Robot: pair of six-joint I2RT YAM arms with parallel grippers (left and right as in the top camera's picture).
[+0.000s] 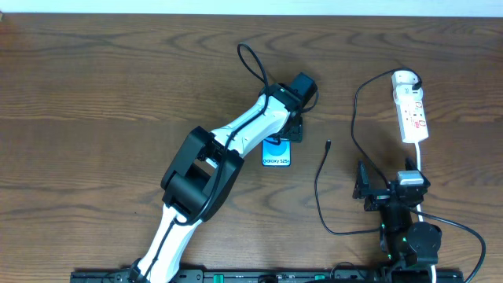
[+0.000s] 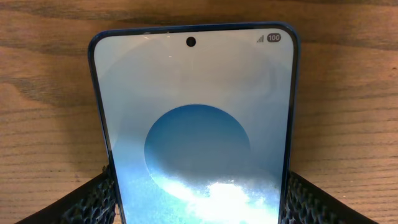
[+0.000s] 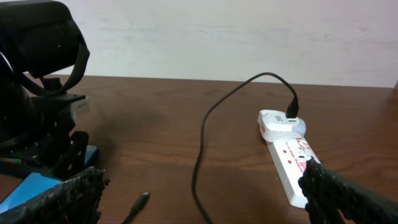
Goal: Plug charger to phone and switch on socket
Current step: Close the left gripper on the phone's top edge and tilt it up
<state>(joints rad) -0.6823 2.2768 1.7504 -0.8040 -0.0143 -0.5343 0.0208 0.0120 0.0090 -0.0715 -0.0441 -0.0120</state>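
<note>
Brown wood table, white wall | L fingers clasp phone; R fingers spread

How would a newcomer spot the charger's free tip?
Find the white power strip on the right of the table. A thin black cable leaves its far end and loops toward the phone. Its plug tip lies loose on the wood between them, black unlike the strip's white cord.
</note>
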